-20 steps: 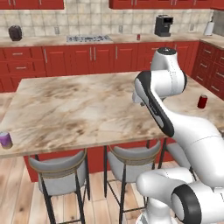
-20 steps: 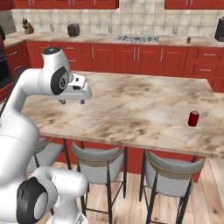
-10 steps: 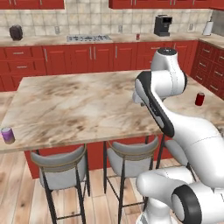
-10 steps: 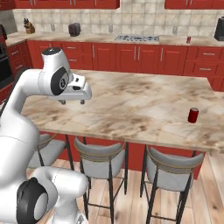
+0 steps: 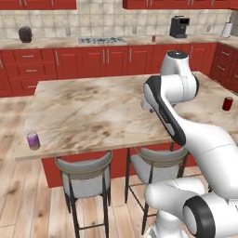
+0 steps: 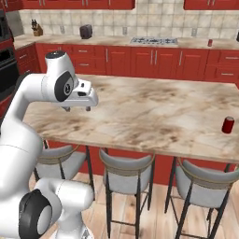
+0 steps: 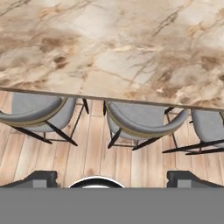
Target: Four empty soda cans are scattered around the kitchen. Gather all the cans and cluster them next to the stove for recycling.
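1. While the arm is folded in front of the island, its pincer [image 6: 77,108] hangs over the floor by the stools with both jaws spread wide and nothing between them; in the hand view the two dark fingertips [image 7: 39,178] stand far apart at the 6 o'clock edge.
2. In the left base view a purple soda can [image 5: 33,140] stands upright near the front left corner of the island, at about 8 o'clock from the frame centre and well apart from the arm.
3. One red soda can [image 6: 228,125] stands upright on the right end of the island, at 3 o'clock in the right base view; the same can shows at 3 o'clock in the left base view.
4. Another red can [image 6: 209,43] stands on the back surface, near the stove [image 6: 154,41] on its right side, at about 1 o'clock.
5. Grey stools [image 6: 125,173] are tucked under the island's near edge; three seat backs show in the hand view over the wood floor [image 7: 92,148].
6. A black coffee machine [image 5: 178,26] sits on the back surface to the right of the stove.
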Available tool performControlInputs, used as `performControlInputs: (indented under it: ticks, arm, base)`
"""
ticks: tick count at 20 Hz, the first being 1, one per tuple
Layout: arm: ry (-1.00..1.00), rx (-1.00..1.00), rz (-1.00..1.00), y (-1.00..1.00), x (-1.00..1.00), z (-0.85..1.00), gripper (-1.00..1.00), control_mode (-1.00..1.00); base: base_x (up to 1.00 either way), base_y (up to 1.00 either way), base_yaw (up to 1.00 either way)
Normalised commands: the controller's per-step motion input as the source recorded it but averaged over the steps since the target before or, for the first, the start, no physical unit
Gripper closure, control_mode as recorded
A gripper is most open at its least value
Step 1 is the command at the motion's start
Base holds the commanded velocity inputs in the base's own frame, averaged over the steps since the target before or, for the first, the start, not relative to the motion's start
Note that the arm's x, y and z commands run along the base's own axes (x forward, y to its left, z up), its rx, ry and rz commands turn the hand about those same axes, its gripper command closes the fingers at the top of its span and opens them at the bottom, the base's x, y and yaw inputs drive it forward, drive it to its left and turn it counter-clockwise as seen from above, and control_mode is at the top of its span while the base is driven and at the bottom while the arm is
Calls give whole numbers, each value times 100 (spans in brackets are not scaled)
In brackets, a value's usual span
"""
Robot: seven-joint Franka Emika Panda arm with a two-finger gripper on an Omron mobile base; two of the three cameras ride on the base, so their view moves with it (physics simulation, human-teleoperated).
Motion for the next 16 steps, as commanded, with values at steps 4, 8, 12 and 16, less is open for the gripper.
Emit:
performControlInputs:
  ticks: [4,8,12,16]
  arm:
    - [0,0,0,0,0,0,-100,100]
    - [0,0,0,0,0,0,-100,100]
    - [0,0,0,0,0,0,-100,100]
    - [0,0,0,0,0,0,-100,100]
  base:
    - [0,56,0]
    - [0,54,0]
    - [0,55,0]
    - [0,54,0]
